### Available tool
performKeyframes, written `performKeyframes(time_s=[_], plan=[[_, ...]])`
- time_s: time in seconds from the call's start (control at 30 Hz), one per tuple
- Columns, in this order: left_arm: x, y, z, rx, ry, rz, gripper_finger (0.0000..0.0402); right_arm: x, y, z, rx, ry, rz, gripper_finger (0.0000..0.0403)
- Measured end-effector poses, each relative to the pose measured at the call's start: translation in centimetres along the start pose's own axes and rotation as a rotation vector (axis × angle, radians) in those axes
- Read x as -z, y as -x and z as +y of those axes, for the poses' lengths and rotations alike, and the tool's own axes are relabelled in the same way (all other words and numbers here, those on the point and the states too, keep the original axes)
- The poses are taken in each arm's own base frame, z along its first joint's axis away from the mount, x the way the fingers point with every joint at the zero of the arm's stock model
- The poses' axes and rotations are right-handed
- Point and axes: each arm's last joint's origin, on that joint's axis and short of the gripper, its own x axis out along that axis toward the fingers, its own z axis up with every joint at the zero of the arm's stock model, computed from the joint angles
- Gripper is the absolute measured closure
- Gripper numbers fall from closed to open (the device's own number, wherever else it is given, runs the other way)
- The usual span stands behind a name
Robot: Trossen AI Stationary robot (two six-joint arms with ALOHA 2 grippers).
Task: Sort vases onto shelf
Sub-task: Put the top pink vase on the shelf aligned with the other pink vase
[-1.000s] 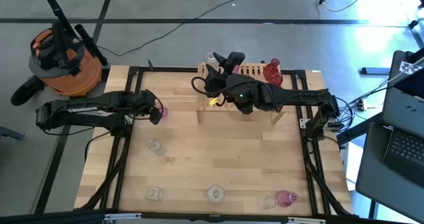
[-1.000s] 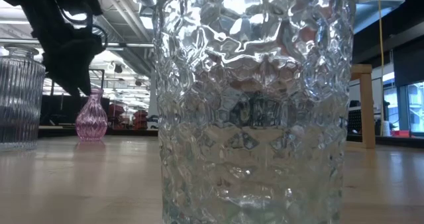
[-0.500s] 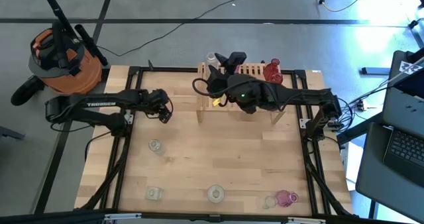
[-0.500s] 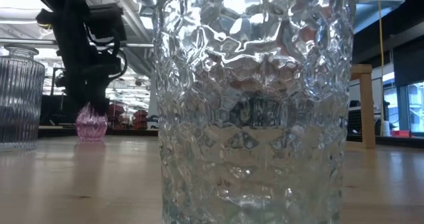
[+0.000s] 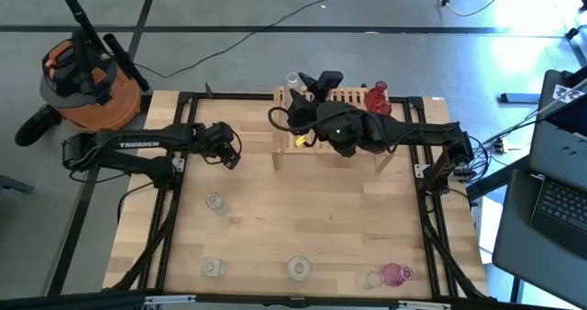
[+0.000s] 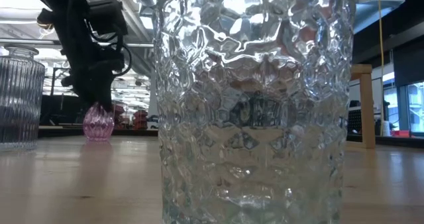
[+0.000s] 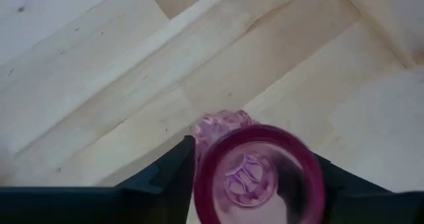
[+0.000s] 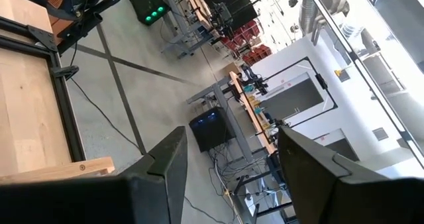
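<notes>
A small pink vase (image 7: 255, 181) stands on the plank table, left of the middle, and my left gripper (image 5: 229, 154) is closing on its upper part. In the low view only its round belly (image 6: 98, 124) shows below the dark fingers (image 6: 93, 91). My right gripper (image 5: 307, 85) hangs open over the left end of the wooden shelf (image 5: 348, 96) at the far edge, with nothing between its fingers (image 8: 165, 171). A red vase (image 5: 377, 99) stands on the shelf. A clear one (image 5: 293, 79) is beside the right gripper. My left gripper has the pink vase's neck, just under the rim (image 7: 199, 159), between its two fingers. The fingers (image 7: 173, 171) come from above, slanting down. The vase stands upright with its base (image 6: 98, 138) on the table.
Loose on the near half of the table are several clear vases (image 5: 215, 202) (image 5: 213, 268) (image 5: 299, 268) (image 5: 372, 279) and a pink one (image 5: 396, 273). A big dimpled glass (image 6: 252, 105) fills the low view, with a ribbed one (image 6: 20, 98) to its left. An orange vacuum (image 5: 87, 81) stands off the far left corner.
My left gripper has moved toward the table's right edge and down, onto the pink vase, so its fingers now cover the neck that showed before. The vase has then shifted a little sideways on the table, still upright.
</notes>
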Motion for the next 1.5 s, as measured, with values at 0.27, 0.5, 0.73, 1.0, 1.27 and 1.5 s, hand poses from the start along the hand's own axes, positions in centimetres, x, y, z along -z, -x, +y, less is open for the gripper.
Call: performKeyframes(time_s=[0.27, 0.5, 0.73, 1.0, 1.27, 1.5], plan=[[-2.2, 5.5, -0.1, 0.079, 0.023, -0.128, 0.0253, 0.1, 0.0, 0.1, -0.007, 0.015, 0.006, 0.0221], [-5.2, 12.5, -0.2, 0.176, 0.052, -0.267, 0.0263, 0.4, 0.2, 0.0, -0.021, 0.043, 0.02, 0.0221], [-8.1, 19.5, -1.0, 0.371, -0.028, -0.502, 0.0264, 1.2, 1.4, -2.1, -0.006, 0.053, 0.044, 0.0221], [-11.1, 21.8, -4.3, 0.526, -0.202, -0.64, 0.0265, 3.5, 4.1, -6.0, -0.06, -0.05, 0.058, 0.0221], [-15.0, 18.6, -10.5, 0.621, -0.314, -0.597, 0.0265, 7.0, 7.1, -9.6, -0.11, -0.173, 0.121, 0.0221], [-16.9, 16.4, -15.5, 0.663, -0.364, -0.558, 0.0265, 8.9, 8.5, -10.8, -0.156, -0.223, 0.166, 0.0221]])
